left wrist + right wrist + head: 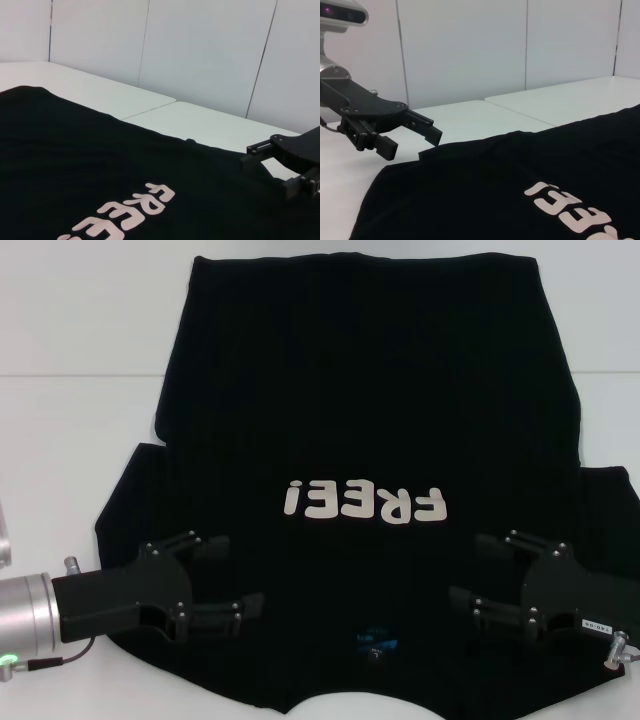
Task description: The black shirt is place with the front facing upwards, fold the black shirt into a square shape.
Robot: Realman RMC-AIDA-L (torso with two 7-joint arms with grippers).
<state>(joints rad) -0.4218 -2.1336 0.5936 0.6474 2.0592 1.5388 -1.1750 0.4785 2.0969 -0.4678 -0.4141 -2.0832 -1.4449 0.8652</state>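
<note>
The black shirt (360, 410) lies flat on the white table, front up. Its white "FREE!" lettering (365, 503) reads upside down to me, and the small blue neck label (378, 645) is near the front edge. My left gripper (232, 575) is open and empty over the shirt's left shoulder area. My right gripper (476, 572) is open and empty over the right shoulder area. The left wrist view shows the shirt (100, 170) and the right gripper (292, 160). The right wrist view shows the shirt (500, 190) and the left gripper (415, 142).
The white table (70, 440) has a seam running across it behind the sleeves. Bare table lies on both sides of the shirt. White wall panels (200, 50) stand beyond the table.
</note>
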